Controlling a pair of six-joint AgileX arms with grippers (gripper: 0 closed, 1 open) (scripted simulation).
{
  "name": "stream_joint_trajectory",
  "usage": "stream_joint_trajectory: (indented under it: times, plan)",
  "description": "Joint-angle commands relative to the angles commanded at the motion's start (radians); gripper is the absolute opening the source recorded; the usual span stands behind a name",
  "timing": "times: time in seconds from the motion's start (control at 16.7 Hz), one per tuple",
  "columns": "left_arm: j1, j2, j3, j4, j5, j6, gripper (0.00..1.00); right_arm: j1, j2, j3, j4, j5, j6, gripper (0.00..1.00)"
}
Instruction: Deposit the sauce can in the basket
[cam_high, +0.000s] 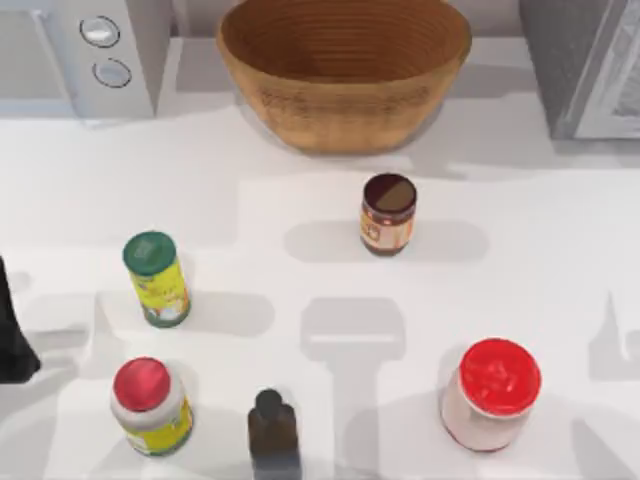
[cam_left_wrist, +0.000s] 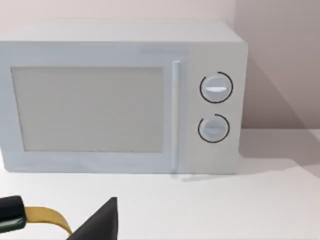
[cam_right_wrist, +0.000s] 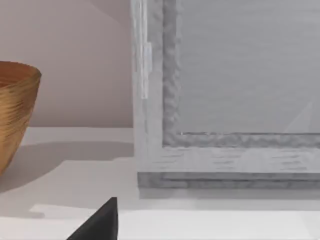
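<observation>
The sauce can (cam_high: 388, 213), with a dark maroon top and an orange label, stands upright at the table's middle, a little right of centre. Behind it, at the back centre, sits the big woven basket (cam_high: 340, 112), with nothing inside that I can see. Its wall also appears in the right wrist view (cam_right_wrist: 12, 110). My left arm (cam_high: 12, 335) is parked at the table's left edge, far from the can. A dark piece of my left gripper (cam_left_wrist: 102, 222) faces the microwave. A dark piece of my right gripper (cam_right_wrist: 102, 222) faces a grey appliance.
A green-lidded yellow can (cam_high: 155, 278) and a red-lidded yellow bottle (cam_high: 150, 405) stand at front left. A dark bottle (cam_high: 272, 435) is at front centre and a red-lidded jar (cam_high: 492, 392) at front right. A microwave (cam_high: 90, 50) fills the back left, a grey appliance (cam_high: 590, 60) the back right.
</observation>
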Motion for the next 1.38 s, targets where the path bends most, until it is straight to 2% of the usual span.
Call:
stream_joint_trajectory:
  times: [0.24,0.48,0.78,1.38]
  plan:
    - [-0.008,0.030,0.022,0.010,0.022,0.009,1.00,0.000,0.000,0.000,0.000,0.000,0.000,1.00]
    - [-0.048,0.217,0.139,0.059,0.134,0.063,1.00,0.000,0.000,0.000,0.000,0.000,0.000,1.00]
    - [-0.117,0.665,0.378,0.150,0.350,0.177,1.00,0.000,0.000,0.000,0.000,0.000,0.000,1.00]
    - [-0.280,1.777,0.926,0.354,0.837,0.448,1.00,0.000,0.000,0.000,0.000,0.000,0.000,1.00]
